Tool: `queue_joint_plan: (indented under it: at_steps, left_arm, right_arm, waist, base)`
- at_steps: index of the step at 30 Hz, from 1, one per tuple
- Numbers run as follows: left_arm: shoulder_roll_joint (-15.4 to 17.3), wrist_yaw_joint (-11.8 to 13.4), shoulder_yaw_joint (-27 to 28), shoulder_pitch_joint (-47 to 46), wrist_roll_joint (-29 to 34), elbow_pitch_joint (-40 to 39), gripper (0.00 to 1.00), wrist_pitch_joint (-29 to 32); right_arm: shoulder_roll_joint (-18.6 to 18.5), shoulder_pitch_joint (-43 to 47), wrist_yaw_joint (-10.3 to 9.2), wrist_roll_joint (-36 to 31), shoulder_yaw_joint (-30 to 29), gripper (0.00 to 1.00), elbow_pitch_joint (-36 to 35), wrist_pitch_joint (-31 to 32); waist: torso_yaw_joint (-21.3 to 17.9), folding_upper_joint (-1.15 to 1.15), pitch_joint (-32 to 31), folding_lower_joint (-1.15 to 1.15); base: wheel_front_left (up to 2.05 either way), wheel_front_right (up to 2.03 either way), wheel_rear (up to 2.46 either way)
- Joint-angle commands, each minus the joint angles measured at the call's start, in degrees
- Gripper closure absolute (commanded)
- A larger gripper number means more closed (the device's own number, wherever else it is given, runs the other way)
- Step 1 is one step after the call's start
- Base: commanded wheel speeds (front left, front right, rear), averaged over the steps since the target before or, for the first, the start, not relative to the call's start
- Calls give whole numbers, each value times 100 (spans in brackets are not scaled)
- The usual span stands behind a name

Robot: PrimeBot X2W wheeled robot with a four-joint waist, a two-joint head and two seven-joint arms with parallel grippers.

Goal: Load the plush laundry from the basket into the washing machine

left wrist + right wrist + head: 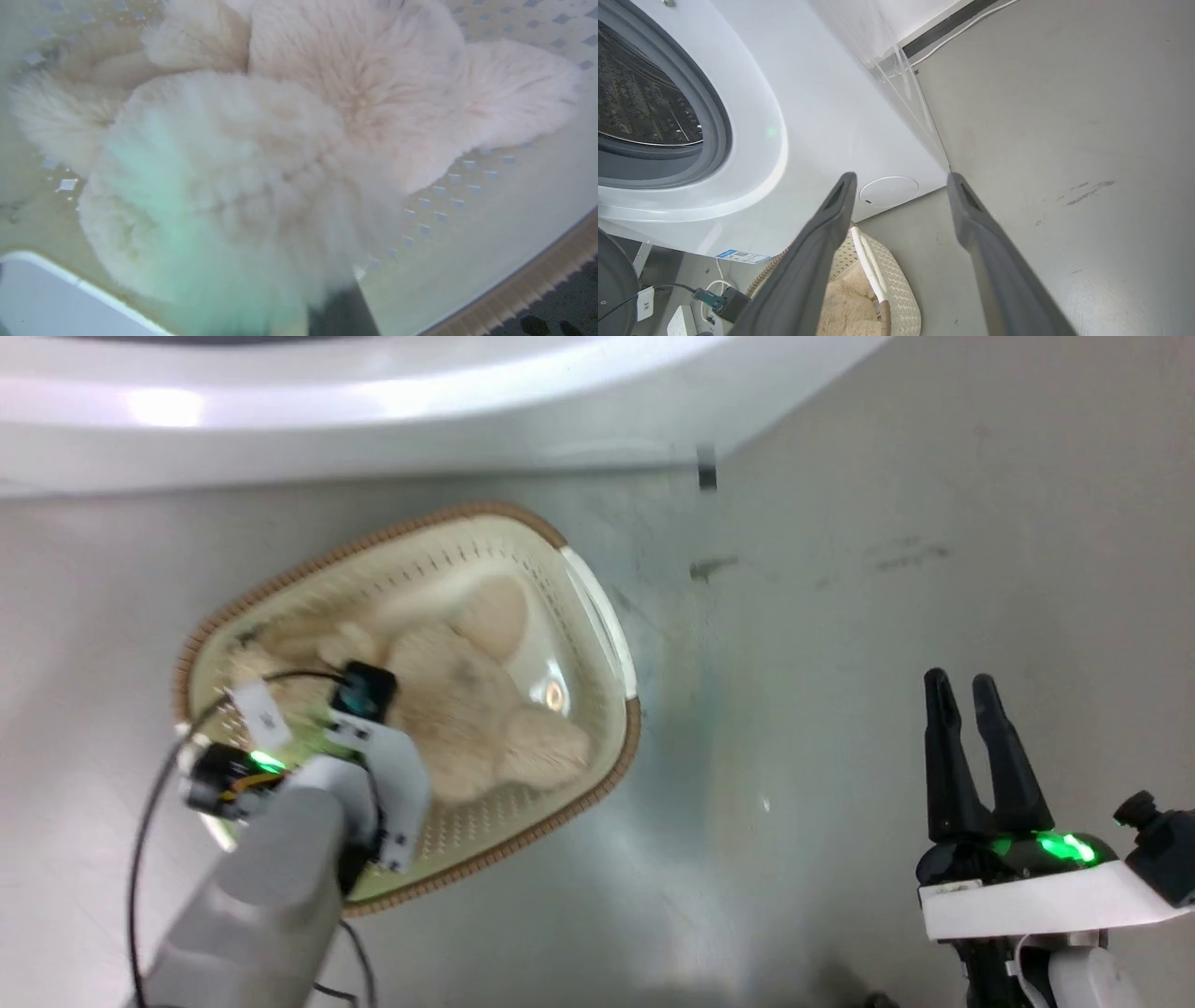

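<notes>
The left gripper (366,702) is buried in the teddy bear (467,709) at the basket's (373,537) eight o'clock, its clasp unreadable; the right gripper (962,683) is hovering splayed aside at four o'clock.

1. The head view is bright but smeared. A white shine runs along the washing machine (373,420), and the floor (840,616) glows softly.
2. A bright spot glints inside the basket (420,527).
3. In the left wrist view the plush laundry (355,93) is too close and looks fuzzy. A green glow tints its lower left part.
4. The right wrist view is sharp and evenly lit. Straight lines bend near its edges, and the drum (640,102) is dark.
</notes>
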Motion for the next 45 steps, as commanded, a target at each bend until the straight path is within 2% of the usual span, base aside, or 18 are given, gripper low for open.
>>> queue_joint_plan:
  at_steps: [1,10,11,24,32,45]
  left_arm:
    - [-86,-39,-37,110,-35,17,100,-88]
    - [-555,-204,-134,496,-205,47,100,-532]
    - [-673,-249,-134,579,-279,41,100,-675]
    - [-966,-337,-55,828,-602,-201,100,-1286]
    - [-978,-250,25,953,-696,-588,100,-1810]
    - [-803,167,386,986,-735,-1687,100,-2668]
  right_arm:
    - [-1,-69,-4,7,-6,0,76,-25]
    - [-1,100,-4,-73,-95,0,454,-25]
    - [-1,203,-4,-101,-119,0,565,-25]
    - [-1,670,-4,-162,-280,0,893,-25]
    - [-1,902,-4,-146,-364,0,967,-25]
    - [-1,1108,-4,-174,-427,0,992,-25]
  waist:
    - [198,0,-451,0]
    - [625,0,-1435,0]
    - [788,0,-1741,0]
    - [1348,0,-2885,0]
    - [1529,0,-3283,0]
    - [1514,0,-3514,0]
  base:
    - [0,0,0]
    - [0,0,0]
    - [0,0,0]
    - [0,0,0]
    - [0,0,0]
    - [0,0,0]
